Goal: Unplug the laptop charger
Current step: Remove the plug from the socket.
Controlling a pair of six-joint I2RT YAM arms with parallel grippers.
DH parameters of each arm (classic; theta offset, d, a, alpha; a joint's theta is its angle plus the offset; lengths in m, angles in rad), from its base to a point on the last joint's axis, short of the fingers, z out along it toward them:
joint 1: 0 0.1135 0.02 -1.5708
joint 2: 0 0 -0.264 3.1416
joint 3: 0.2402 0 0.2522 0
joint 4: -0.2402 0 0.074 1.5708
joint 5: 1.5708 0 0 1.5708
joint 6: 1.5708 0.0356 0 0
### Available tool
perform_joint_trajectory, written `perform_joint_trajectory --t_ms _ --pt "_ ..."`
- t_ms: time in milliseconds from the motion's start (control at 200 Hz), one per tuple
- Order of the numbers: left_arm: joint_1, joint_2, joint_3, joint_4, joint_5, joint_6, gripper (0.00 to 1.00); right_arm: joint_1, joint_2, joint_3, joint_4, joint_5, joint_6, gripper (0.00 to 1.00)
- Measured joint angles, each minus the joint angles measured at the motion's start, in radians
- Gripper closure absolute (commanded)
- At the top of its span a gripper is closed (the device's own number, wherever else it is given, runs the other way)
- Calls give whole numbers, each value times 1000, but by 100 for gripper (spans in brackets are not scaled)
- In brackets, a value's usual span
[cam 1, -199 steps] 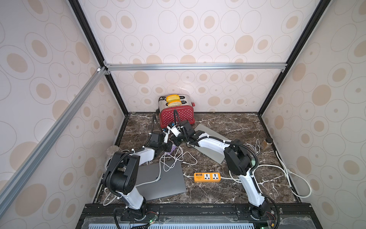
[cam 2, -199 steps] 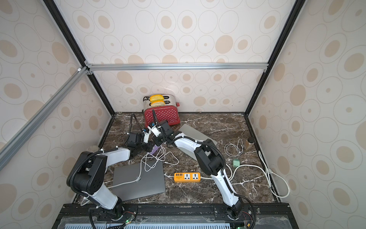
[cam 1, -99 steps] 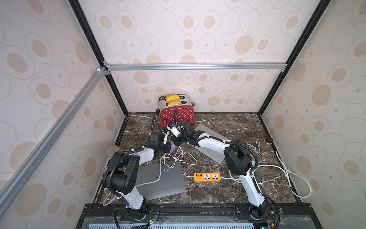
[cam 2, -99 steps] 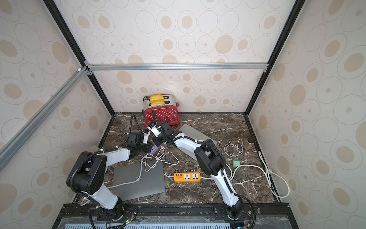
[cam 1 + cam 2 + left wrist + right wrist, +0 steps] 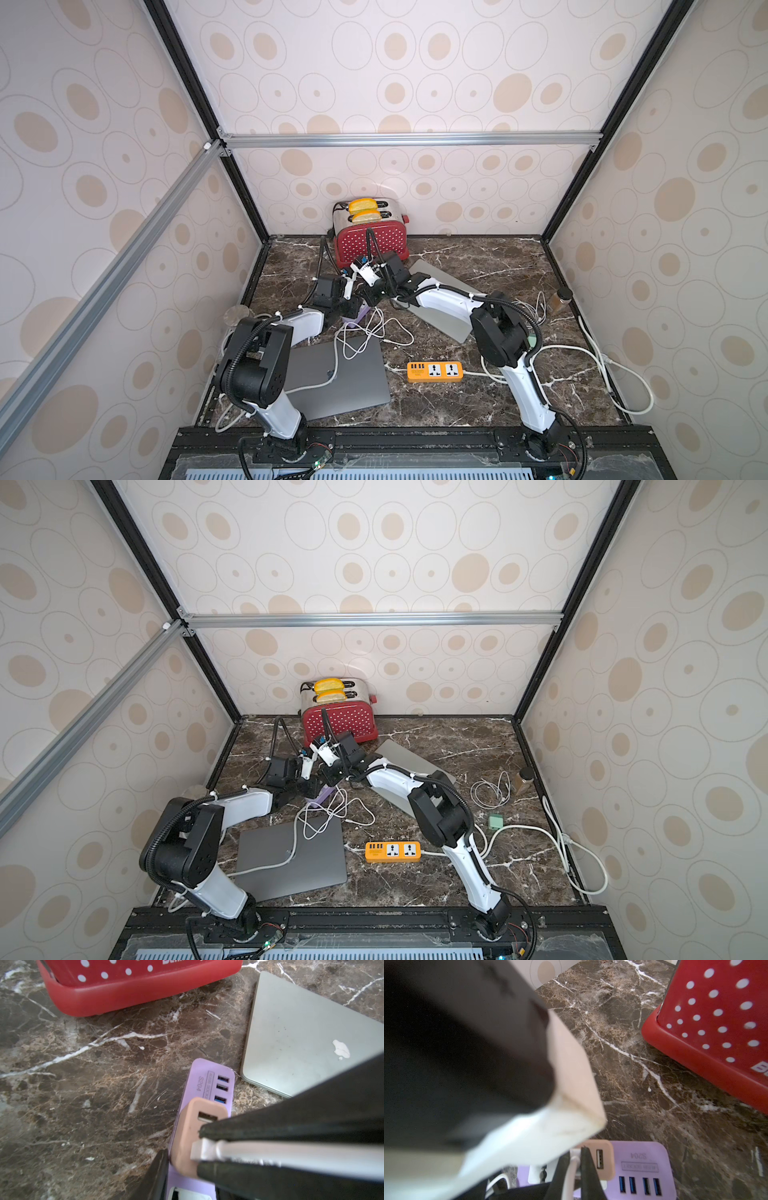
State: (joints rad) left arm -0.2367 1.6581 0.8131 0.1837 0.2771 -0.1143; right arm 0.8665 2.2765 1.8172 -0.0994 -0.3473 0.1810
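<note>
left wrist view, entry: charger plug [image 5: 204,1150], white, is lying flush against the face of the peach adapter [image 5: 187,1126] with no metal tongue showing, so it is judged to be sitting in its port, not yet out; the neighbouring port is standing empty. the adapter is standing in the purple power strip [image 5: 200,1068], which is resting on the marble table [image 5: 83,1084] near the red toaster [image 5: 124,987] and just beside a corner of the silver laptop [image 5: 301,1032]. right gripper [image 5: 574,1159]: claw is pinching the plug, one dark finger on each side. left gripper [image 5: 350,304]: one dark fingertip [image 5: 161,1164], judged its own, is touching the adapter's side; its partner is hiding, so spread or pressed together cannot be told. hazards, judged: if nothing is holding the strip down, a pull is risking lifting the adapter or the whole light strip instead of freeing the plug; a pull off the port's axis is risking jamming or bending the connector; a pinch riding on the cord end is risking slipping; the two claws are working very close and risking a knock. outward, the white cable [image 5: 291,1155] is trailing away, and in both top views white cord is looping in a tangle across the dark laptop [image 5: 345,386], so a fast withdrawal is risking a snag. a blurred dark and cream mass [image 5: 571,1084] is blocking much of the right wrist view.
</note>
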Motion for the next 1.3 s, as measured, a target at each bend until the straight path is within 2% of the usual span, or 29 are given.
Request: perform_joint_trajectory --t_ms 160,436,896,1302 --pt "0 17 6 5 18 14 77 -9 0 0 -5 -13 15 100" --pt "-1 21 8 11 20 24 87 -11 0 0 -6 -15 16 100" --pt "-18 19 2 17 -1 29 88 -13 0 2 -19 -13 10 100" --pt "-23 19 1 31 10 22 89 -9 -30 -17 -47 43 5 100"
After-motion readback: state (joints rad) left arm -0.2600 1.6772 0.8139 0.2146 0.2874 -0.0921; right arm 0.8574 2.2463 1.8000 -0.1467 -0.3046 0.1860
